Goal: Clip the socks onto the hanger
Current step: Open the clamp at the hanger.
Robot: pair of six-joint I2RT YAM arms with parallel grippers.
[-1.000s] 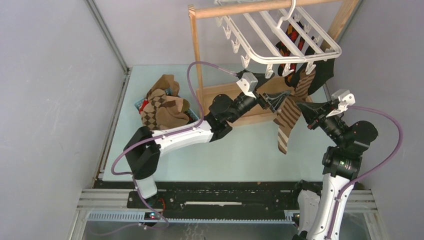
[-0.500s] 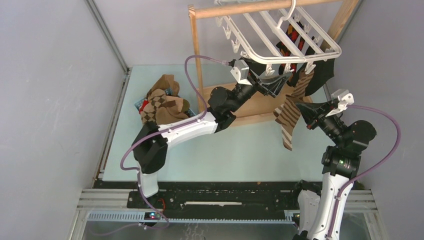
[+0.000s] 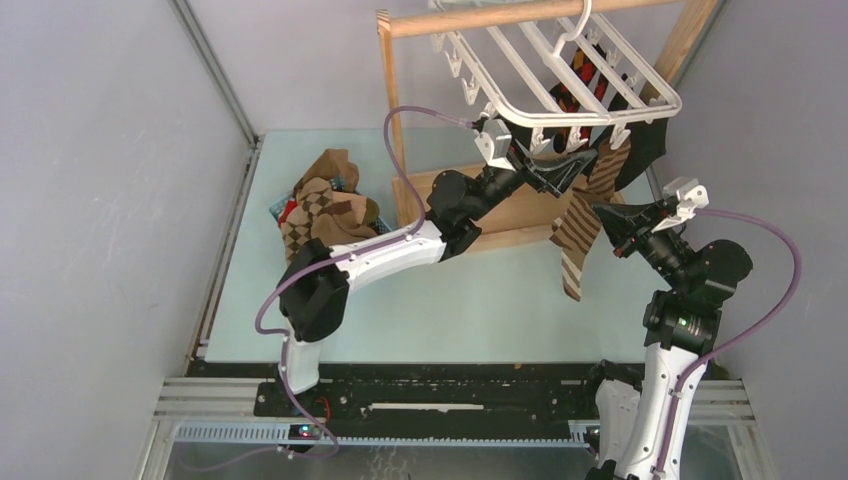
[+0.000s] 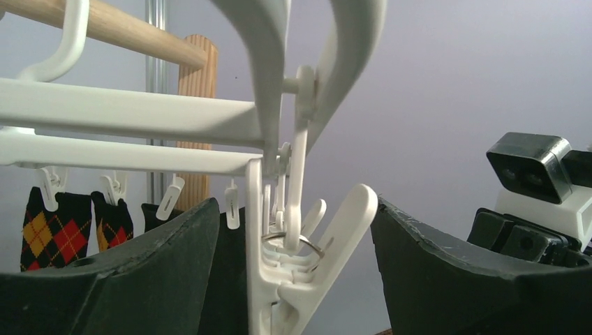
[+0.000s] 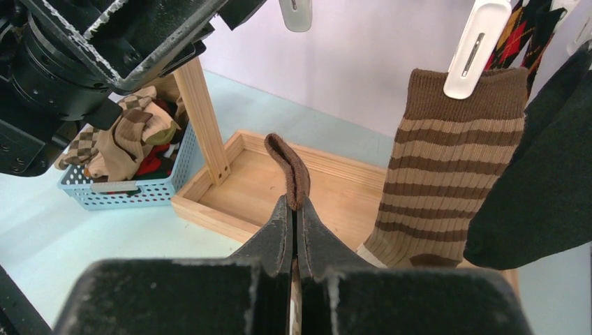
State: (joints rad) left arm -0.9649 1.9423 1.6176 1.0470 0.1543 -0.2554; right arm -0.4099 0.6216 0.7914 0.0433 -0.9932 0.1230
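The white hanger (image 3: 575, 118) hangs from a wooden rail (image 3: 500, 15). My left gripper (image 3: 560, 170) is raised under the hanger's front edge. It is open, its fingers (image 4: 139, 279) on either side of a dangling white clip (image 4: 307, 265) without touching it. My right gripper (image 3: 605, 215) is shut on the cuff (image 5: 290, 167) of a brown striped sock (image 3: 572, 240) that hangs down from it. Another striped sock (image 5: 447, 174) is clipped up beside a black sock (image 3: 645, 145). Red argyle socks (image 4: 52, 230) hang further back.
A blue mesh basket (image 5: 126, 188) piled with several tan and argyle socks (image 3: 325, 205) sits at the left of the table. The stand's wooden post (image 3: 393, 120) and base tray (image 3: 510, 215) are under the hanger. Grey walls close in on both sides.
My left arm has lifted and swung right, bringing its jaws up around the clip; they have narrowed a little. The right gripper has stayed put, holding the sock.
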